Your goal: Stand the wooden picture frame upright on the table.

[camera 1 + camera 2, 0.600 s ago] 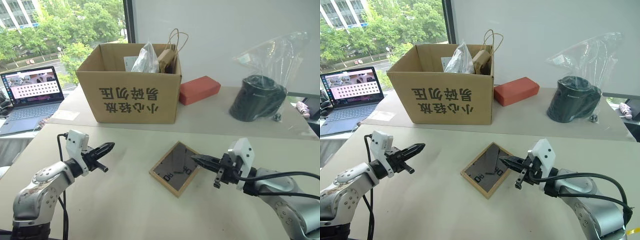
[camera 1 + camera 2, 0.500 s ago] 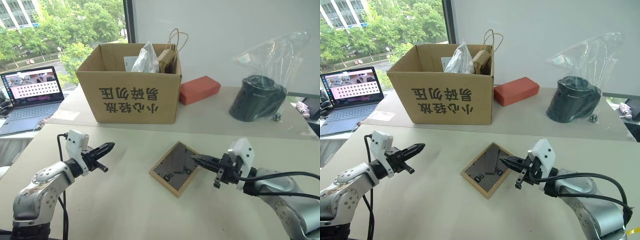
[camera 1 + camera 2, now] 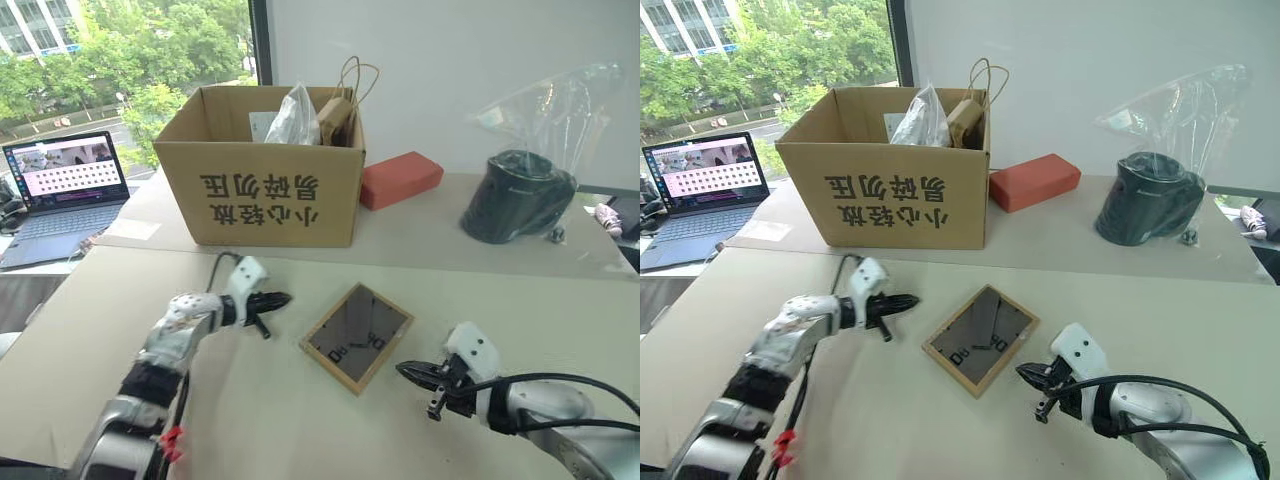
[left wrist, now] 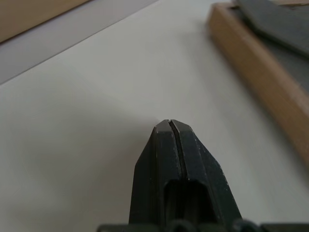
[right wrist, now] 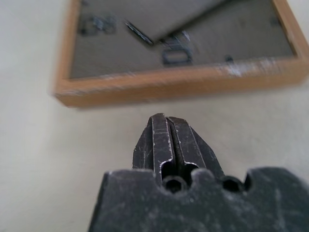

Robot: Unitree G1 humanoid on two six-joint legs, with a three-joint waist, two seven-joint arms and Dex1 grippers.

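Left eye view: our frame [image 3: 357, 336] lies back-up on the table [image 3: 250, 420]; our left gripper [image 3: 284, 297] and right gripper [image 3: 402, 369] flank it, both closed, empty.

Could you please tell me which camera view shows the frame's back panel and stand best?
The right wrist view: the frame lies back-up, with the grey panel, stand and clips showing close up. Both eye views show the whole frame flat on the table, but smaller. The left wrist view catches one wooden corner.
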